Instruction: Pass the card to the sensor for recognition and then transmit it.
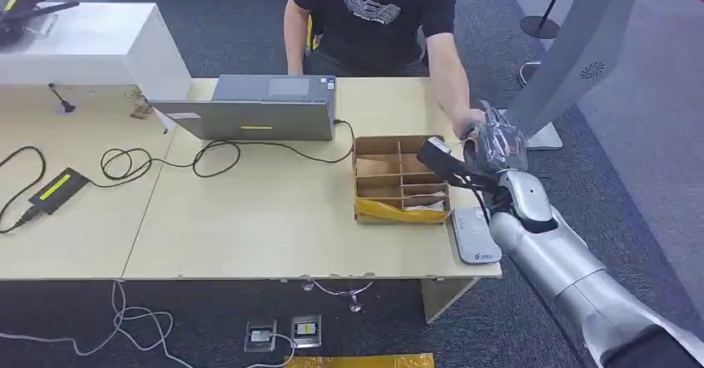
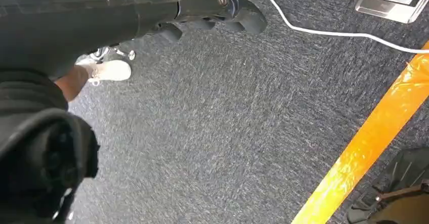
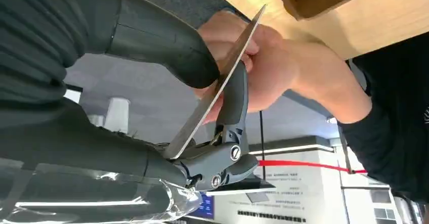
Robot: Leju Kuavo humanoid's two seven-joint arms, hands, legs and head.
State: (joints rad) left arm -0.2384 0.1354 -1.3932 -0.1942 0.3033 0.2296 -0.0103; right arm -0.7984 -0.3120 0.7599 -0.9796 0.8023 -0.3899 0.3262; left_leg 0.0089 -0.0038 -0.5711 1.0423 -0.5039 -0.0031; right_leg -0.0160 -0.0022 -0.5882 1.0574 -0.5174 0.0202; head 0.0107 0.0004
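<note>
Fingers point(image 3: 233, 100): right hand point(image 1: 496, 145) is pinching the card point(image 3: 217, 87) between thick thumb and a darker finger; card is standing edge-on in the right wrist view.
Right arm pose: silver arm point(image 1: 573, 281) is reaching up from lower right, hand raised past the table's point(image 1: 274, 218) right end, just beyond the cardboard divider box point(image 1: 401, 177).
Card location: in the right hand, off the table edge, and the person's hand point(image 3: 268, 67) is gripping it from the far side.
Person: sitting behind the table in a black shirt point(image 1: 374, 11), arm stretched toward the robot hand.
Sensor: white reader pad point(image 1: 473, 237) is lying at the table's near right corner, partly covered by the forearm.
Left hand point(image 2: 212, 11): hanging over grey carpet, fingers curled in, holding nothing.
Hard to tell: card face unreadable; head view is hiding the card behind the hand.
Other: laptop point(image 1: 249, 110) and black cables point(image 1: 166, 162) are sitting on the table.
</note>
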